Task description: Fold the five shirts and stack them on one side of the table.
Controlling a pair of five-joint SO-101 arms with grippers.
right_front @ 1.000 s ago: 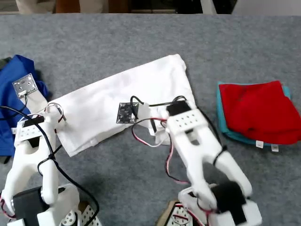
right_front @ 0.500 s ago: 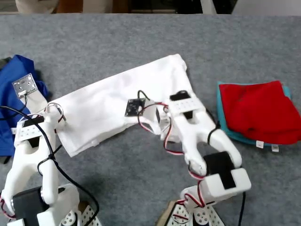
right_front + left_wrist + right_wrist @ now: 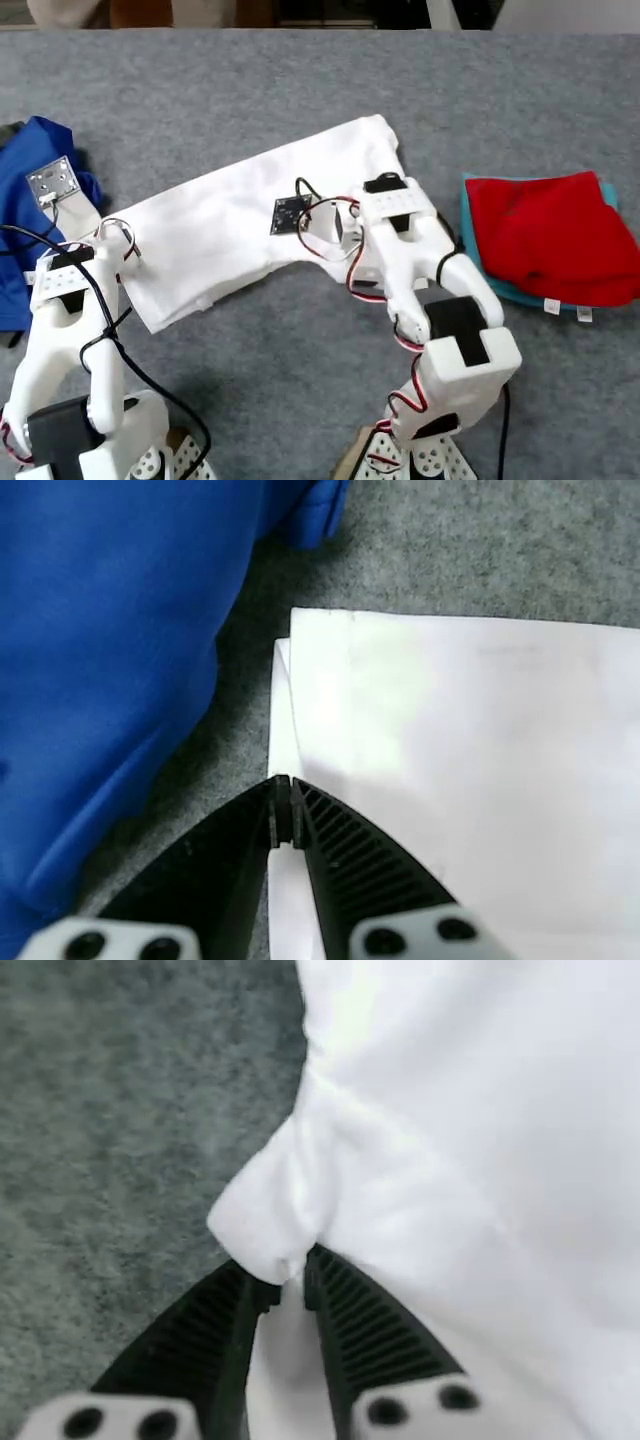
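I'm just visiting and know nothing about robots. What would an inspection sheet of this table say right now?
Surface: grey cloth-like table.
Job's things: white shirt spread mid-table; blue shirt bunched at left; red shirt folded on teal shirt at right.
Clutter: nothing seen.
Hands: left hand and right hand each shut on the white shirt's edge.
Cables: loose wires loop over the white shirt.
Surroundings: indistinct shapes past the far edge.
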